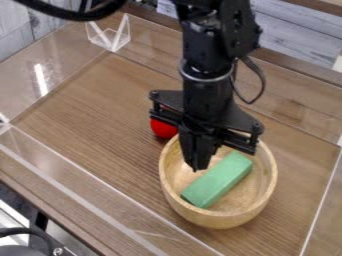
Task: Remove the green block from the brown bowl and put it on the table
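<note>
The mint-green block [218,183] lies flat and slanted inside the light tan wooden bowl [175,192], which sits on the wood-grain table [94,110] at the front right. My black gripper [199,163] points straight down over the bowl's back-left part, its fingers shut together with nothing between them. The fingertips hang just beside the block's upper-left edge; I cannot tell whether they touch it.
A red strawberry toy [162,127] sits behind the bowl, partly hidden by the gripper. Clear acrylic walls [60,165] run along the table's edges, and a clear stand [110,35] stands at the back left.
</note>
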Action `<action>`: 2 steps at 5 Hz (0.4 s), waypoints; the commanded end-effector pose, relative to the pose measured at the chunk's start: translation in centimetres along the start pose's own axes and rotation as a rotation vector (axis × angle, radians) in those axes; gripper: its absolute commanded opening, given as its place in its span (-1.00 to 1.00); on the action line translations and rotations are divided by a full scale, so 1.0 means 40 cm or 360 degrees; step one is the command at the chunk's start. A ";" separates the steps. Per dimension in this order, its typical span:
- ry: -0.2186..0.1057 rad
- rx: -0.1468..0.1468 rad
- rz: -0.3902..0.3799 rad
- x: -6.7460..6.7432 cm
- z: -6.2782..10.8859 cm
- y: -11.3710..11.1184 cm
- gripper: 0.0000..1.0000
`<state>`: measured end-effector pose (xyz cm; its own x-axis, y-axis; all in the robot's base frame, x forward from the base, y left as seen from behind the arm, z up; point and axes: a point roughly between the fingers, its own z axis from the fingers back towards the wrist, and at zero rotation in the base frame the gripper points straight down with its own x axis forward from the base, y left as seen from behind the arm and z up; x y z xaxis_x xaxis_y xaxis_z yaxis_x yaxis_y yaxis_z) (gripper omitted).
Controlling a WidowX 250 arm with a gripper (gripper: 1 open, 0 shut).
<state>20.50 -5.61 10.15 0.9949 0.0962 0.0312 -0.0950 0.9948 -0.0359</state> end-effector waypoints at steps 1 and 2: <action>-0.0037 -0.0018 -0.0023 0.013 0.025 -0.011 -1.00; -0.0035 -0.0024 -0.0041 0.015 0.040 -0.019 -1.00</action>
<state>20.36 -5.96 10.70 0.9971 0.0755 0.0126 -0.0751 0.9966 -0.0340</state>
